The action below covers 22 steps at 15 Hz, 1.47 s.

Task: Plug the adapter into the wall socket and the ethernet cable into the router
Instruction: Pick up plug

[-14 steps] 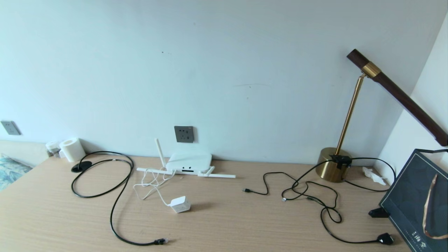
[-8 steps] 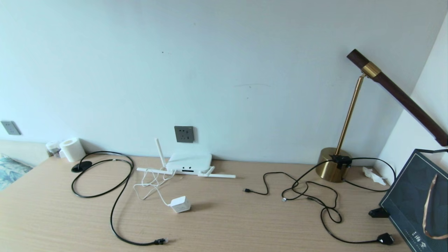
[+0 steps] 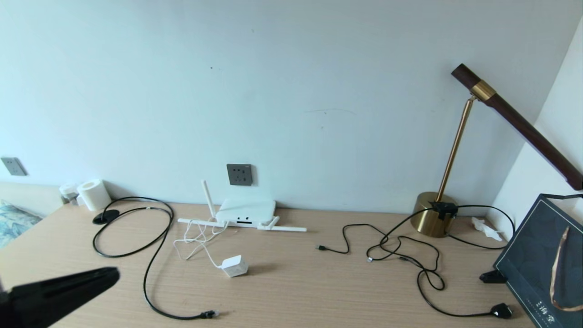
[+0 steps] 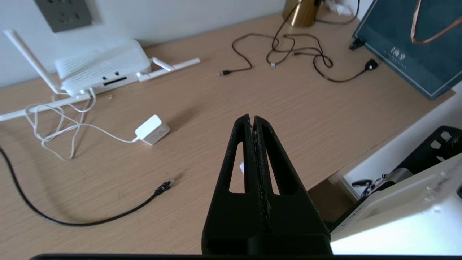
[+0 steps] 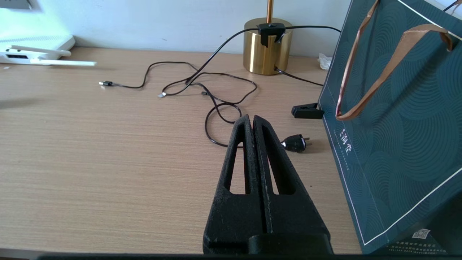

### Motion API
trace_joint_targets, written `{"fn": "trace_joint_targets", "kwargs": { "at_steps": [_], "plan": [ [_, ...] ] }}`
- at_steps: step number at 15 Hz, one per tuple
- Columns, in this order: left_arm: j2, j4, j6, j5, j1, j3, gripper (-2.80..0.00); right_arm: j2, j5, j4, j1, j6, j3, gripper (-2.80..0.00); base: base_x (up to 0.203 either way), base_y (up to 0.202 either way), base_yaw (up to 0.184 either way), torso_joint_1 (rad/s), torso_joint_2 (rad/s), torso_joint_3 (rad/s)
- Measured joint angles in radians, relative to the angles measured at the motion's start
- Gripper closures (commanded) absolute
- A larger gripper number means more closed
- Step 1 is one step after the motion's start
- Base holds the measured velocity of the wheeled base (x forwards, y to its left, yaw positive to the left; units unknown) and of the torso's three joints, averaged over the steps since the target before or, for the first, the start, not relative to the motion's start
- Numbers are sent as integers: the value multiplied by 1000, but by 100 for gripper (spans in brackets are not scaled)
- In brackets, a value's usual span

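I see the adapter (image 3: 234,266) lying loose on the desk (image 3: 291,291), its thin white cord trailing back to the router (image 3: 246,211), so nothing is plugged into the wall socket (image 3: 239,174) above the router yet. The ethernet cable (image 3: 150,255) loops across the desk's left side, and its clear-tipped connector (image 3: 210,314) rests near the front edge, well apart from the router's ports. By my reading, neither half of the job is done; both plugs are waiting to be picked up.

My left gripper (image 4: 252,121) shows at the lower left of the head view, hovering over the front of the desk with its jaws pressed together and nothing between them; the adapter and cable tip are both near it. My right gripper (image 5: 251,120) is also closed and empty, hanging over the right side beside the dark paper bag (image 5: 397,119), near the lamp (image 5: 267,47) and its tangle of thin cables.
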Motion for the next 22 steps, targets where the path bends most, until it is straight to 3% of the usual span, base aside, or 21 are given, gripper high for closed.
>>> {"fn": "trace_joint_targets", "kwargs": {
  "at_steps": [1, 3, 6, 8, 11, 13, 14, 18, 22],
  "plan": [
    [99, 1, 26, -29, 7, -48, 0, 0, 0, 0, 0, 0, 0, 0, 0, 0, 0, 0, 0, 0],
    [314, 2, 137, -85, 77, -157, 0, 0, 1, 0, 0, 0, 0, 0, 0, 0, 0, 0, 0, 0],
    [574, 2, 400, -221, 216, -285, 0, 0, 1, 0, 0, 0, 0, 0, 0, 0, 0, 0, 0, 0],
    [692, 6, 580, -322, 271, -318, 0, 0, 2, 1, 0, -7, 0, 0, 0, 0, 0, 0, 0, 0],
    [844, 8, 846, -358, 337, -329, 0, 0, 2, 1, 0, -5, -1, 0, 0, 0, 0, 0, 0, 0],
    [900, 15, 962, -388, 353, -317, 0, 0, 2, 1, 0, -1, -1, 0, 0, 0, 0, 0, 0, 0],
    [915, 35, 989, -395, 352, -306, -280, 0, 2, 1, 0, -1, -1, 0, 0, 0, 0, 0, 0, 0],
    [986, 112, 1025, -395, 321, -335, -280, 0, 2, 1, 0, -2, -1, 0, 0, 0, 0, 0, 0, 0],
    [1101, 278, 1188, -366, 299, -482, -280, 0, 2, 1, 0, -1, -1, 0, 0, 0, 0, 0, 0, 0]
  ]
}}
